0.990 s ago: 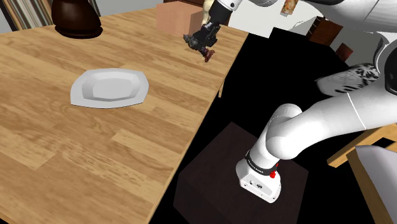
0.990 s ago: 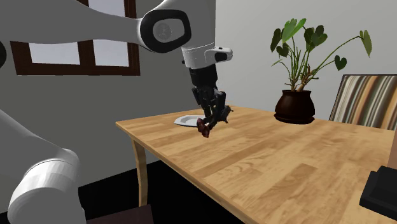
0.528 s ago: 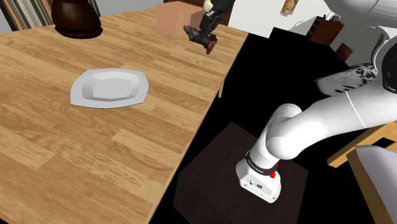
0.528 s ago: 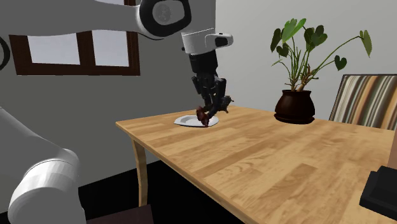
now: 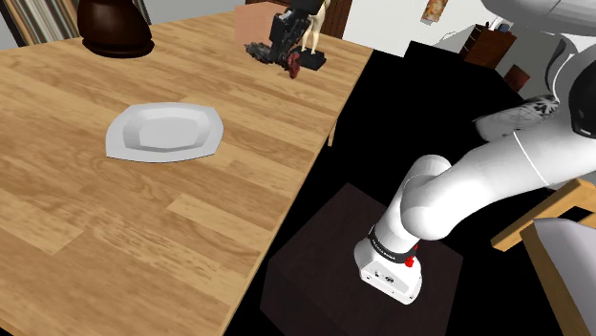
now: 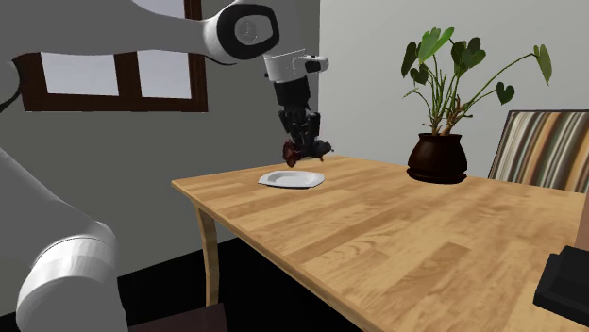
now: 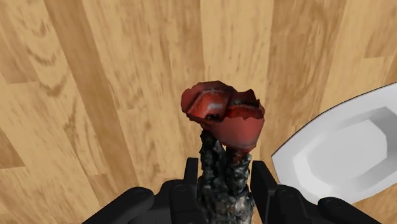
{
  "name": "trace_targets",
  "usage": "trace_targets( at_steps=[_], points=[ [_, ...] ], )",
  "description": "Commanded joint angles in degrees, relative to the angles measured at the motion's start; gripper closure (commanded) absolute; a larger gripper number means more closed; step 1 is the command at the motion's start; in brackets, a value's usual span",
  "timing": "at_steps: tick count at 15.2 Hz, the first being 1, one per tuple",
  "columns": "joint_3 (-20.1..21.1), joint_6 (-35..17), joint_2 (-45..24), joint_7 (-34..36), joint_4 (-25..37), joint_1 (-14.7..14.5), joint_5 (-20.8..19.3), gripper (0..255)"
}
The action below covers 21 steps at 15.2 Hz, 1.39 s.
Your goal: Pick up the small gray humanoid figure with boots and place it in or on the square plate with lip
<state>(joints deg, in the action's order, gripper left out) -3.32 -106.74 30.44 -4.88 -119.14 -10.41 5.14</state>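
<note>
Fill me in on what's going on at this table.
The white arm's black gripper is shut on a small dark figure with red boots, holding it above the wooden table. The white square plate lies bare; in the wrist view the boots hang over wood beside its rim, so nothing is placed yet.

The black jaws clasp a dark, mottled gray figure [image 7: 221,175] between them, one jaw pressed to each side. Its red boots [image 7: 224,116] point away from the jaws, above the wood-grained bench [image 7: 108,95]. A white plate [image 7: 343,153] with a raised lip lies on the bench beside the boots, apart from them.
</note>
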Motion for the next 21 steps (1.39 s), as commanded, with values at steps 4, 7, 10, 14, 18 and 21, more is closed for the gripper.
trace_targets(
  at_steps=[4,7,10,14,18,21],
  points=[
    [5.4,-1.57,-4.25,6.68,3.34,-1.66,0.54,255],
    [8.51,-2.24,-7.28,10.63,6.05,-2.55,0.38,255],
    [11.55,-2.7,-10.78,14.65,9.38,-3.39,-0.21,255],
    [15.5,-2.87,-16.19,20.14,14.85,-4.51,-1.8,255],
    [19.22,-2.35,-22.52,25.81,21.64,-5.91,-4.49,255],
    [19.8,-3.78,-23.39,26.82,21.04,-6.26,-4.99,255]
  ],
)
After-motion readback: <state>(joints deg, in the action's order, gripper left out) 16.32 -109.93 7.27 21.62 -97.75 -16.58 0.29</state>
